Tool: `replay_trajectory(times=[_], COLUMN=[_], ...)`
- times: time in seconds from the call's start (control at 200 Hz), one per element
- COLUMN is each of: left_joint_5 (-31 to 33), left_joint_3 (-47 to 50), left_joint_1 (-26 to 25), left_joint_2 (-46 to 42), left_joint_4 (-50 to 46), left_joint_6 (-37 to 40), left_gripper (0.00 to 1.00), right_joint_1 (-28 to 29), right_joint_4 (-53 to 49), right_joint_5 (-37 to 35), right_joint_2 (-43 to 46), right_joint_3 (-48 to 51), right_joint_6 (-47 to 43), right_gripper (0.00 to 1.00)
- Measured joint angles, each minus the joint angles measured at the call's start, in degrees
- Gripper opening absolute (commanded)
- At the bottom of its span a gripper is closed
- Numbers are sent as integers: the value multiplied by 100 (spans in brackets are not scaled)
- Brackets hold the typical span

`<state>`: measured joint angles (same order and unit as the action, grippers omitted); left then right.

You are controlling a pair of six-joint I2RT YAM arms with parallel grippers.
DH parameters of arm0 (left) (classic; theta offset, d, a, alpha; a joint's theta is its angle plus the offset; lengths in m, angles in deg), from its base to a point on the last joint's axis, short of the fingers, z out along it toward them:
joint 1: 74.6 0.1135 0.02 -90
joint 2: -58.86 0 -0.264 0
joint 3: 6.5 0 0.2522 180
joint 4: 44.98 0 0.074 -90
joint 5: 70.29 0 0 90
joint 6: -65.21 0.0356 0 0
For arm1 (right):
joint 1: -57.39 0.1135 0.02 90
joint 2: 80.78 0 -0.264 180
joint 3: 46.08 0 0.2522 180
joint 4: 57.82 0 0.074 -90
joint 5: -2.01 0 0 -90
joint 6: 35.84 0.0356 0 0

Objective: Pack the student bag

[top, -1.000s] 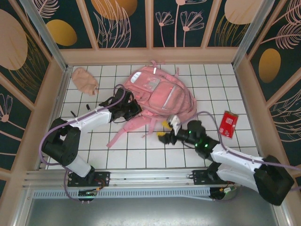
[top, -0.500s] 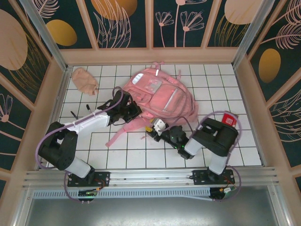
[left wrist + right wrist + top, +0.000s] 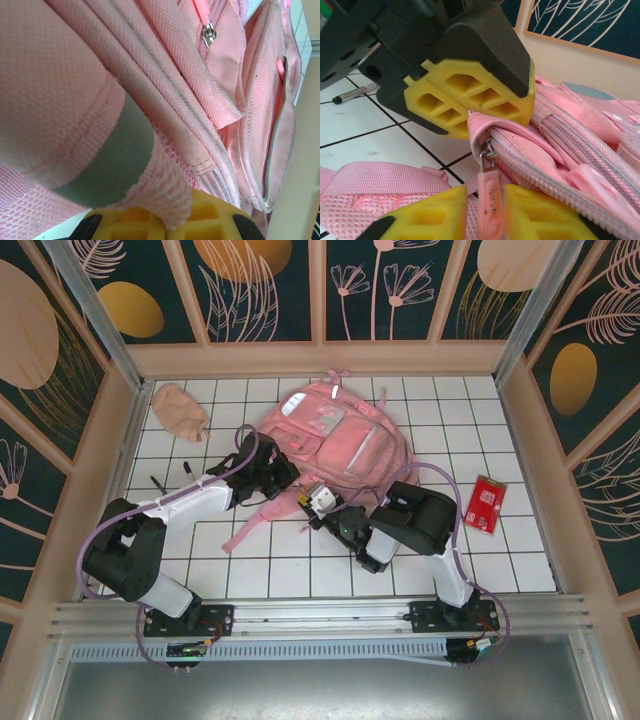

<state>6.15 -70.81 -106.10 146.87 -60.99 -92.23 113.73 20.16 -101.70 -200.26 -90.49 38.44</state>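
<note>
Pink bag [image 3: 340,435] lying flat on the white tiled table [image 3: 500,560], its whitish patch upward and one strap [image 3: 255,523] trailing from its near-left corner. Left gripper [image 3: 280,475] at the bag's left edge: the right wrist view shows its two yellow pads pressed together on a raised fold of the bag's fabric just above the zip, so this pincer is clamped on the bag. The left wrist view shows pink weave, mesh and a pale strip lying over one yellow finger. Right gripper [image 3: 485,210] at the bag's near edge, just beside the left gripper: its fingers stand slightly apart with the pink zip pull [image 3: 489,197] hanging between them. One finger touches the pull, and a sliver of gap shows on the other side, so the pull is straddled and not pinched. A peach pouch [image 3: 180,410] lies well to the far left of the bag, a red packet [image 3: 486,503] to its right, and a dark pen [image 3: 355,93] on the tiles to its left.
</note>
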Motion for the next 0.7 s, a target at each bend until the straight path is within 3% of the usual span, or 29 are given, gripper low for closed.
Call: replay_trajectory(times=[0.215, 0.4, 0.551, 0.701], left_joint_5=[-55, -57, -94, 11], left_joint_3=[4, 4, -70, -214], left_joint_1=[0, -61, -118, -26], left_joint_2=[-2, -2, 2, 90], left_joint_4=[118, 35, -61, -142], left_joint_6=[-68, 195, 597, 1104], left_gripper=[0, 0, 0, 0], right_joint_1=[46, 131, 219, 216], right_joint_4=[37, 57, -382, -1534], right_joint_5=[-374, -529, -647, -846], right_joint_2=[-92, 92, 1023, 2304], right_joint_3=[-133, 155, 787, 1294], right_joint_6=[116, 149, 308, 758], right_gripper=[1, 0, 0, 0])
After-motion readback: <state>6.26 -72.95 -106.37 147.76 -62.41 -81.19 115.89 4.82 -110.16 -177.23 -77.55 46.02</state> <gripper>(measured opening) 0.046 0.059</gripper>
